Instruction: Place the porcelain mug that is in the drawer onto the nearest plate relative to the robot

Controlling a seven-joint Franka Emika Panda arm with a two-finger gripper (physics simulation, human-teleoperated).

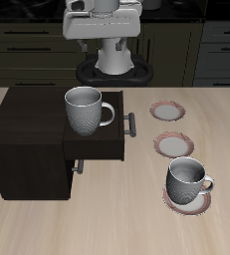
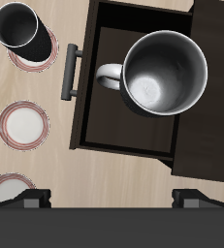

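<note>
The mug (image 2: 163,75) is sitting upright in the open drawer (image 2: 133,131), handle (image 2: 109,75) pointing toward the drawer's front. The tool (image 2: 111,201) is hovering high up behind it, toward the robot's base, holding nothing, its fingertips just showing and standing wide apart.

Risks, as I judge them: the drawer walls are crowding the mug, so a finger coming down could be striking the wood or tipping the mug. A second mug (image 1: 188,179) is already sitting on a plate (image 1: 187,198) near the table's front edge, so grabbing that one would be a mistake. Choosing the wrong plate is the other trap; the one (image 1: 168,111) farthest back is lying nearest the robot (image 1: 109,35).

Count: two mugs, three plates, one drawer, one tool.
</note>
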